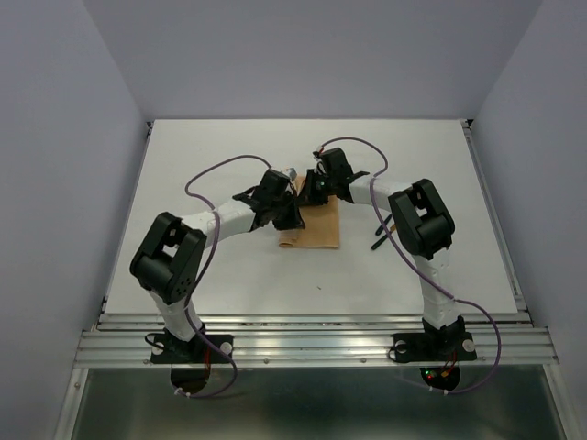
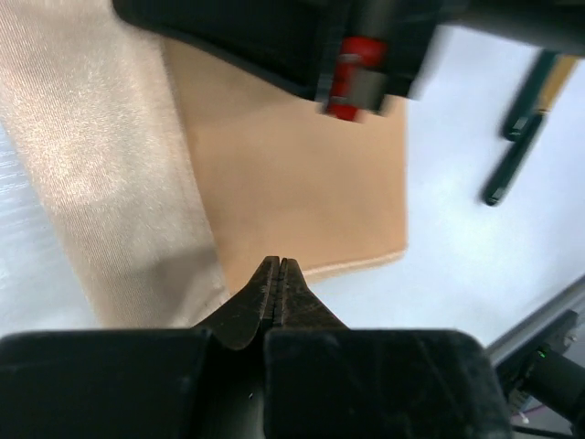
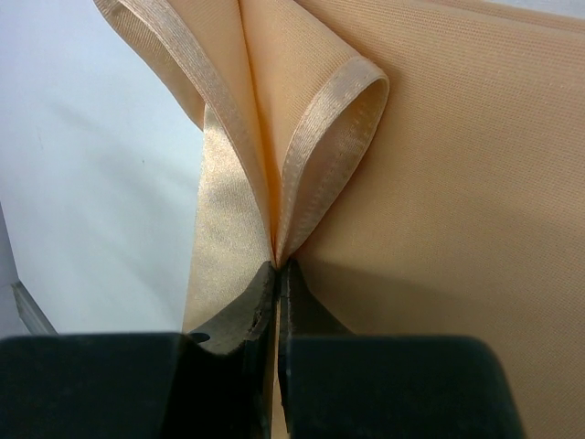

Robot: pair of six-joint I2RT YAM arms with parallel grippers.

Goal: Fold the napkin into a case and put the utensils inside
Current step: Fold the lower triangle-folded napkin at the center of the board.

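Note:
The peach-orange napkin (image 1: 316,231) lies partly folded in the middle of the table. My right gripper (image 1: 316,188) is over its left part and is shut on a pinched, looped fold of the cloth (image 3: 277,263). My left gripper (image 1: 286,218) is at the napkin's left edge with its jaws shut (image 2: 279,265). A paler lifted flap (image 2: 101,165) runs right up to its fingers, over the flat layer (image 2: 302,174). The utensils (image 1: 378,240) lie right of the napkin, partly hidden by the right arm. Their dark handles show in the left wrist view (image 2: 516,151).
The right gripper's black body with a red part (image 2: 352,64) hangs over the far side of the napkin. Purple cables (image 1: 215,170) loop above both arms. The table's metal front rail (image 1: 312,321) runs along the near edge.

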